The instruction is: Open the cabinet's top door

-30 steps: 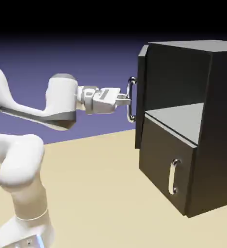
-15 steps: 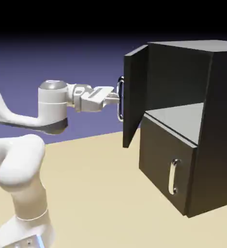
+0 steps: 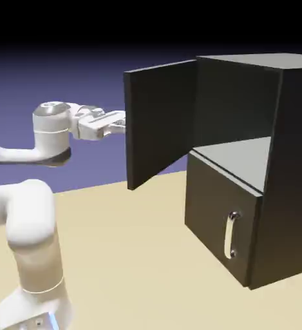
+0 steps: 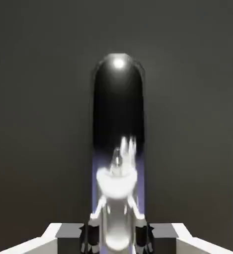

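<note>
The dark charcoal cabinet (image 3: 269, 167) stands at the exterior view's right. Its top door (image 3: 160, 126) is swung far out to the left, with its inner face toward the camera. My gripper (image 3: 120, 120) reaches the door's far side at its outer edge, where the panel hides the handle. In the hand view the shiny silver bar handle (image 4: 117, 124) runs upright against the dark door panel (image 4: 38, 99). My gripper (image 4: 116, 237) is shut on it, the bar sitting between the two fingertips (image 4: 91, 233).
A grey shelf (image 3: 240, 158) shows inside the opened upper compartment. The lower door (image 3: 211, 206) is closed, with its short silver handle (image 3: 230, 235). Tan tabletop (image 3: 134, 258) stretches between the robot's base and the cabinet.
The top door has swung from well open to even wider open. My gripper pulled its handle leftward and away from the cabinet, staying closed on it throughout.
</note>
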Action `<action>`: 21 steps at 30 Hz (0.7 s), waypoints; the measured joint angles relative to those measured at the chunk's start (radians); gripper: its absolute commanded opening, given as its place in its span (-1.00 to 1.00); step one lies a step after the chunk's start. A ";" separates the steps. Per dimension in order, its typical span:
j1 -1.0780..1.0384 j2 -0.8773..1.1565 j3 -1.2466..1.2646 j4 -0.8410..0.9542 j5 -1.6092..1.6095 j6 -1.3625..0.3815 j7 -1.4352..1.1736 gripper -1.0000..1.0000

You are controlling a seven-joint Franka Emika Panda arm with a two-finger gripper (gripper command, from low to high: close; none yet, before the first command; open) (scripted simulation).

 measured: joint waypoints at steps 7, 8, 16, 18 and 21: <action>-0.151 0.052 0.183 0.246 0.141 -0.290 -0.016 -1.00; -0.177 0.056 0.204 0.282 0.156 -0.326 -0.019 -1.00; -0.403 0.062 0.345 0.572 0.245 -0.590 -0.051 -1.00; -0.460 0.057 0.372 0.644 0.261 -0.650 -0.062 -1.00; -0.547 0.048 0.408 0.753 0.281 -0.738 -0.079 -1.00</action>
